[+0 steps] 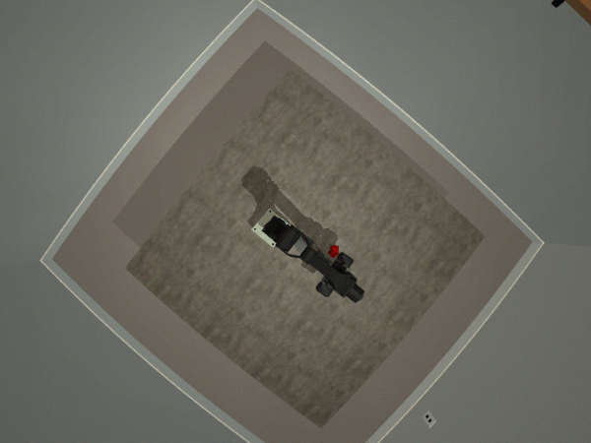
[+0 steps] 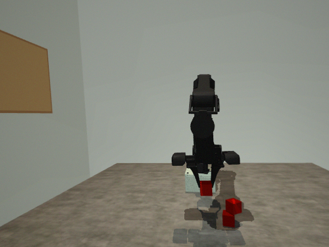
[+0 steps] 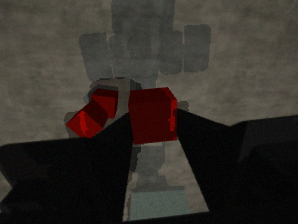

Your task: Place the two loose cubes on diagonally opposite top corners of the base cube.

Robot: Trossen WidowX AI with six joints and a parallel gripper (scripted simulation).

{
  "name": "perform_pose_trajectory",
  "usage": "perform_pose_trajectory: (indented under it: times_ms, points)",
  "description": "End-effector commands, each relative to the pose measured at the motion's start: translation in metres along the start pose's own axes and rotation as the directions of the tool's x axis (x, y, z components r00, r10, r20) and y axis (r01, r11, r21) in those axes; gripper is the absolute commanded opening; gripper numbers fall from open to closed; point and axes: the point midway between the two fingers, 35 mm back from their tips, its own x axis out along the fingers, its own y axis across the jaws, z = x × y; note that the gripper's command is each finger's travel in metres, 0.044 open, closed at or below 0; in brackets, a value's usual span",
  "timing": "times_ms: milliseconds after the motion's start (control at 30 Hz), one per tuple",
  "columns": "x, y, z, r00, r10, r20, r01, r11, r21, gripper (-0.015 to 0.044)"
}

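My gripper (image 2: 205, 185) (image 3: 152, 115) is shut on a red loose cube (image 2: 206, 190) (image 3: 151, 124) and holds it above the table, pointing down. In the top view the arm hides the held cube. The red base cube (image 2: 228, 219) (image 3: 108, 104) sits on the table, to the right of the gripper in the exterior view and to its left in the wrist view. The other red loose cube (image 1: 334, 250) (image 2: 233, 207) (image 3: 94, 117) rests on top of it, offset over one corner and overhanging. The held cube is apart from both and higher.
The arm's pale base block (image 1: 264, 236) (image 2: 192, 184) (image 3: 159, 202) stands on the table (image 1: 276, 315) (image 2: 123, 203). The arm reaches from it past the stack. In the top view one gripper side part lies close beside the stack. Arm shadows fall around the cubes.
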Motion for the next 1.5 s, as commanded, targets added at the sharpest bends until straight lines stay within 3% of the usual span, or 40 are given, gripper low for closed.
perform_pose_trajectory:
  times_ms: [0,433,933,1067,1467]
  points:
    - [0.002,0.006,-0.002,1.000,-0.001,-0.003,0.002,0.991,0.136,0.0105]
    - [0.004,0.024,-0.006,1.000,0.001,-0.003,0.001,0.864,0.504,0.0105]
    - [0.006,0.044,-0.012,1.000,0.003,-0.003,0.001,0.556,0.831,0.0105]
    - [0.006,0.047,-0.013,1.000,0.004,-0.003,0.001,0.493,0.870,0.0105]
    - [0.023,0.049,-0.014,1.000,-0.016,0.001,0.007,0.513,0.858,0.0105]
